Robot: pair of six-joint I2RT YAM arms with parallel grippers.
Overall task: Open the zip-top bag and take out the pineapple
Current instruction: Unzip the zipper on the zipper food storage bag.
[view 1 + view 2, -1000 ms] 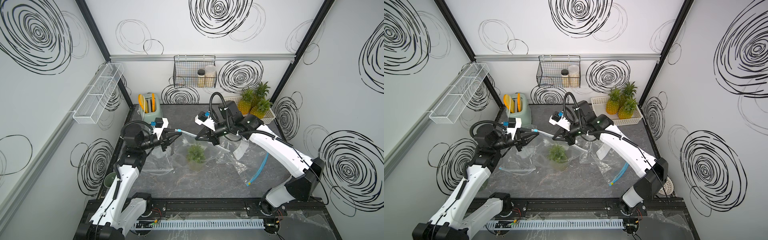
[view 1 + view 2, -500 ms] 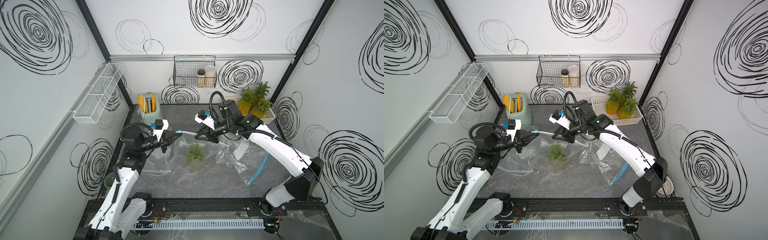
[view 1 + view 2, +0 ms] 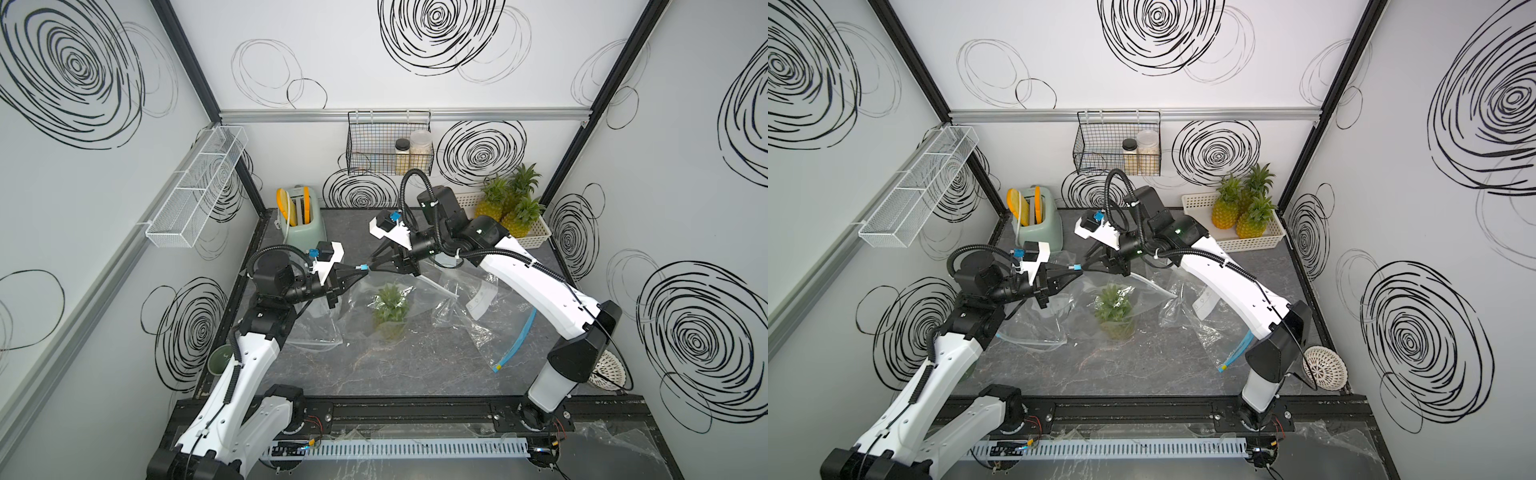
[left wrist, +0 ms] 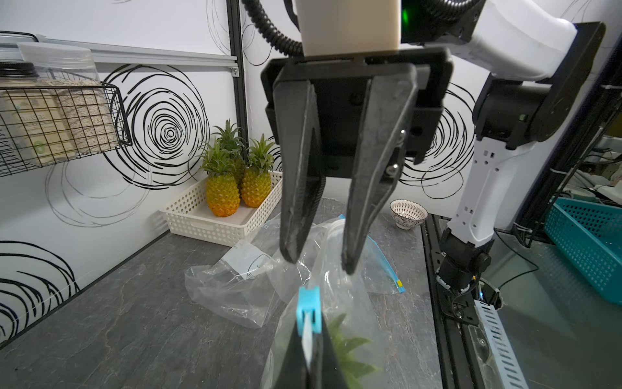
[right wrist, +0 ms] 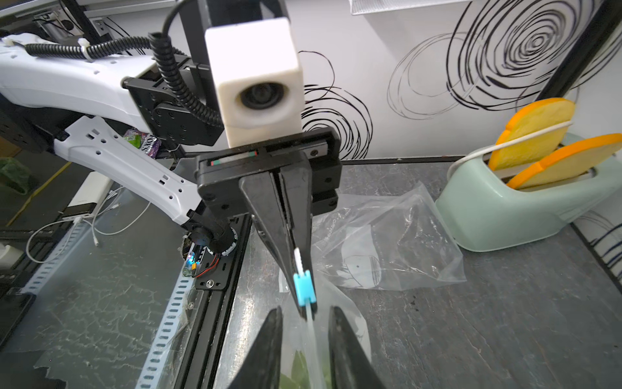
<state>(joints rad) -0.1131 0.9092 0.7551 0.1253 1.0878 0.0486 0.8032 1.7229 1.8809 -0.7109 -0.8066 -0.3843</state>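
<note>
Handover at the zipper had just taken place. A second before, the right gripper (image 4: 318, 262) was closed tight at the zip of the zip-top bag (image 4: 340, 303) and the two arms stood apart. By this moment they had drawn nose to nose above the table (image 3: 395, 374). The left gripper (image 5: 298, 272) was now clamped on the white end of the zip track, right beside the blue slider (image 4: 308, 304). The right gripper's jaws had parted a little and held nothing, with the track running loose between them. The bag therefore hung from the left gripper alone. That probably freed the right arm to pull the slider or reach for the fruit. Whether the seal was already parted could not be told.

The pineapple (image 3: 390, 309) stood upright on the table inside the clear bag, leafy crown up, below and between the two grippers.

Other containers:
- A white slotted basket (image 3: 534, 240) in the far right corner held three more pineapples (image 3: 519, 220).
- A black wire basket (image 3: 365, 158) on the back wall held two jars (image 3: 401, 156).
- A pale green toaster (image 3: 305, 232) carried two bread slices (image 3: 282, 203).
- A white mesh shelf (image 3: 195, 191) on the left wall looked bare.
- Two empty bags (image 3: 478, 307) lay flat on the table.
- A small patterned bowl (image 4: 408, 212) sat near the table's right edge, seemingly empty.
</note>
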